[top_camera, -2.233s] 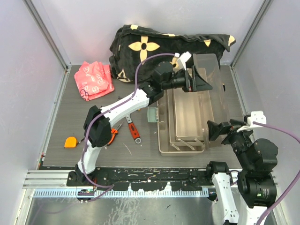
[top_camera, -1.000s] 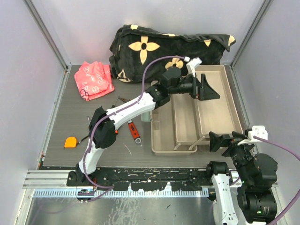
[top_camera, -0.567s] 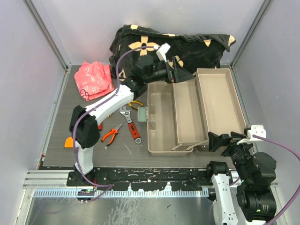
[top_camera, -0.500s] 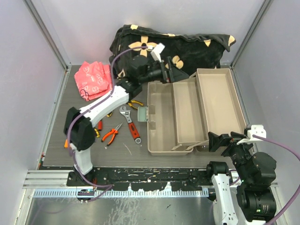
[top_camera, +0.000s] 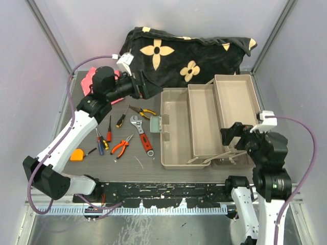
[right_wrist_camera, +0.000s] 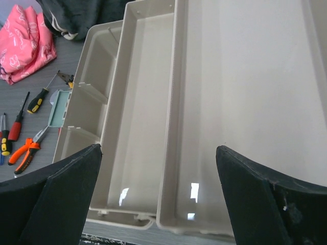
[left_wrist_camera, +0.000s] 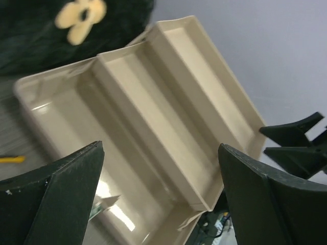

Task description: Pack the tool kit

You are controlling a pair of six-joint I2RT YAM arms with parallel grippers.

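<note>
The toolbox (top_camera: 204,127) lies open right of centre, trays bare; the orange-handled pliers (top_camera: 121,147), wrench (top_camera: 143,137) and tape measure (top_camera: 76,154) lie loose on the table to its left. My left gripper (top_camera: 147,87) and right gripper (top_camera: 231,135) are both spread and empty. I judge packing not yet begun: next I'd lower the left one onto a tool.

- Pale lilac-grey walls (top_camera: 153,15) close three sides — evenly lit.
- Dark grey wood-grain worktop (top_camera: 127,171).
- Metal corner posts (top_camera: 51,38); aluminium rail (top_camera: 51,193) along the near edge.
</note>
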